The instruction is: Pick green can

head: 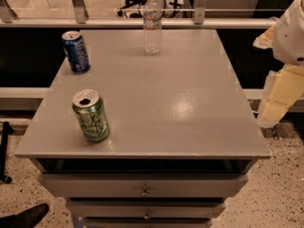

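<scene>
Nothing is done yet: the green can (90,115) stands untouched on the table (190,103). The pincer (278,96) hangs beyond the right edge, well apart from it; it is open.

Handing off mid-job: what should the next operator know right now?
Gripper: beyond the right edge of the table, far from both cans.
Green can: upright, tab already opened, front-left of the table, untouched.
Blue can stands back-left and the water bottle back-centre, both apart from the green can.
Done: no grasp yet.
Left: bring the gripper across to the green can, grasp it and lift.
</scene>
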`<state>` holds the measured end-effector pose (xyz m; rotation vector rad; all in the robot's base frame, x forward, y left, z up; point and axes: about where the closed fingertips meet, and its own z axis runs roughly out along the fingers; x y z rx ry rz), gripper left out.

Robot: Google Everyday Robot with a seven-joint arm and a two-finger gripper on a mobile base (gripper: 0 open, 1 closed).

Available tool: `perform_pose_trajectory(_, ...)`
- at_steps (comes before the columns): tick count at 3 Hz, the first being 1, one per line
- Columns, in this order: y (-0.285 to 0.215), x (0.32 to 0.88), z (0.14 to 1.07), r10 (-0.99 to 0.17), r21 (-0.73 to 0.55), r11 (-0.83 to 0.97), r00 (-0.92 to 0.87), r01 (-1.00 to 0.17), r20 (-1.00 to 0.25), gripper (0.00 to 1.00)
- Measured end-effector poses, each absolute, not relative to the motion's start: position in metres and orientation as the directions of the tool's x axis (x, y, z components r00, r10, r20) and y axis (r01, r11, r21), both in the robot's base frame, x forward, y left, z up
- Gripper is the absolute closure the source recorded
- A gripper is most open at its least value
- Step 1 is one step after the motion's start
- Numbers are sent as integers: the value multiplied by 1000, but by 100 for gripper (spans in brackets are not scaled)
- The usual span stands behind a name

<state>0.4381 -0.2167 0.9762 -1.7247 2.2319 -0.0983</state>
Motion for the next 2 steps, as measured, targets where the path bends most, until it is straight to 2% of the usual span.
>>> perform_pose_trajectory(1,-215,439,975,-950,-243,274,-223,-931,-218,0)
perform_pose_trajectory(2,-197,452,960,-902,-200,323,-237,-925,-360,0)
